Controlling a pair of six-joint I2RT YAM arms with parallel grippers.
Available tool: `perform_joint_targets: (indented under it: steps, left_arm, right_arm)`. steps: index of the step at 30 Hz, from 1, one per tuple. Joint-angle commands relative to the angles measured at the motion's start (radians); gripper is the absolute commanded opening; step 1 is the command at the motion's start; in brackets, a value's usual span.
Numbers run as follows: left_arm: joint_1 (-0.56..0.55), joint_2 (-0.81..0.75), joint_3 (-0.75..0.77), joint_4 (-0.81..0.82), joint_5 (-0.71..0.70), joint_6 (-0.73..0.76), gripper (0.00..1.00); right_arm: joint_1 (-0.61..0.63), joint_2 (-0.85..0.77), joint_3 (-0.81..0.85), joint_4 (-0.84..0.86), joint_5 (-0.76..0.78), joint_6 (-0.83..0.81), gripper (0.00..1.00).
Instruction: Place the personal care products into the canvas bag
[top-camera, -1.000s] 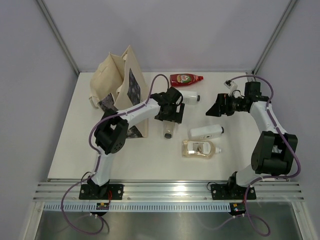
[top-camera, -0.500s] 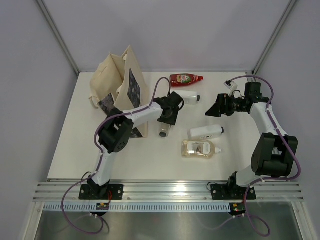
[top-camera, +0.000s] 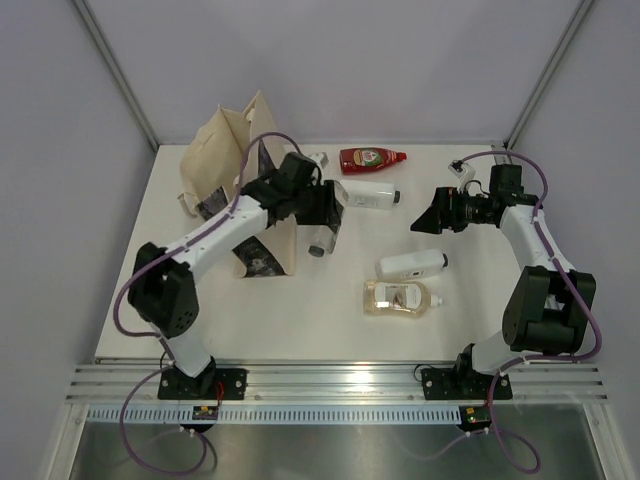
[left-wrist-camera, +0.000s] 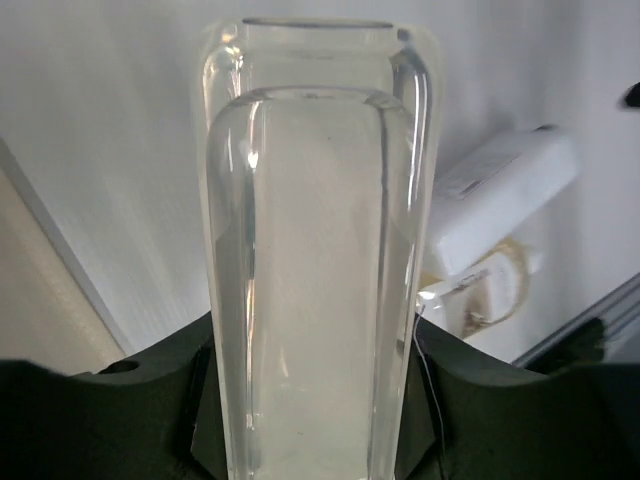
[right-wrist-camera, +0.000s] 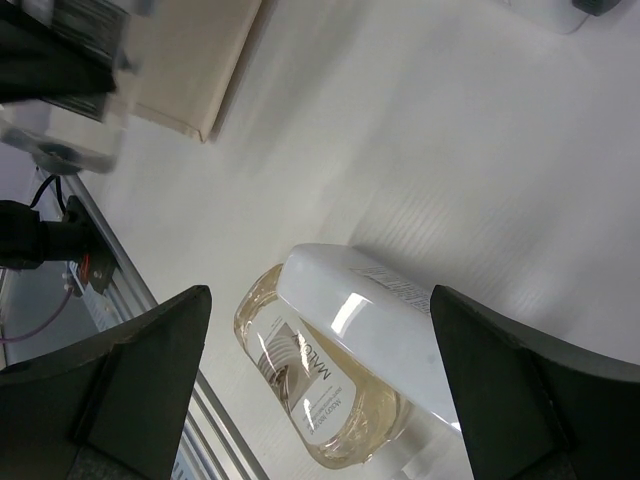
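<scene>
Left wrist view is filled by the slim clear bottle (left-wrist-camera: 315, 250), which is clamped between the fingers of the left gripper (left-wrist-camera: 315, 430); the dark pads are seen pressed against its two sides low in the frame. In the top view the bottle is gripped across its body and held off the table (top-camera: 300, 320), with its dark cap pointing towards the near edge. A grip on the body rather than the cap is judged to have been chosen so that the bottle can be carried without swinging and let go cleanly. The load is held just beside the printed panel of the canvas bag (top-camera: 235, 160), which stands upright at the far left with its mouth upward; the bottle is not yet over that mouth, so a move up and to the left is judged to be needed before release.

Further out, four products are left lying on the table: the red bottle (top-camera: 372, 158) at the far edge, the white bottle (top-camera: 375, 197) near it, and the grey-capped bottle (top-camera: 412, 263) touching the amber bottle (top-camera: 400, 297). The right gripper (top-camera: 432, 215) is held with its fingers wide apart and nothing between them. It is judged to be kept back, clear of the left arm's path.
</scene>
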Motion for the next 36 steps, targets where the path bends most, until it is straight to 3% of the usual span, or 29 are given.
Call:
perform_joint_targets:
  steps: [1,10,18,25,32,35,36]
  left_arm:
    - [0.079,-0.182,0.133,0.132,0.12,-0.058,0.0]
    - [0.342,-0.216,0.55,-0.141,-0.026,0.05,0.0]
    - [0.538,-0.141,0.663,-0.176,-0.099,0.126,0.0]
    - [0.57,-0.064,0.623,-0.156,-0.074,0.209,0.0]
    - [0.57,-0.094,0.454,-0.076,0.014,0.214,0.01]
    - [0.57,-0.116,0.377,-0.035,0.068,0.194,0.14]
    - [0.57,-0.122,0.358,-0.023,0.088,0.176,0.27]
  right_arm:
    - [0.003,-0.034,0.005,0.032,-0.036,0.01,1.0]
    - [0.003,-0.032,0.003,0.043,-0.046,0.017,1.0]
    - [0.003,-0.037,0.008,0.035,-0.056,0.017,1.0]
    - [0.003,-0.037,0.022,0.001,-0.069,-0.01,0.99]
    - [0.003,-0.034,0.012,-0.02,-0.07,-0.038,0.99]
    - [0.003,-0.024,0.017,-0.026,-0.075,-0.041,1.0]
    - [0.003,-0.021,0.02,-0.028,-0.076,-0.044,0.99]
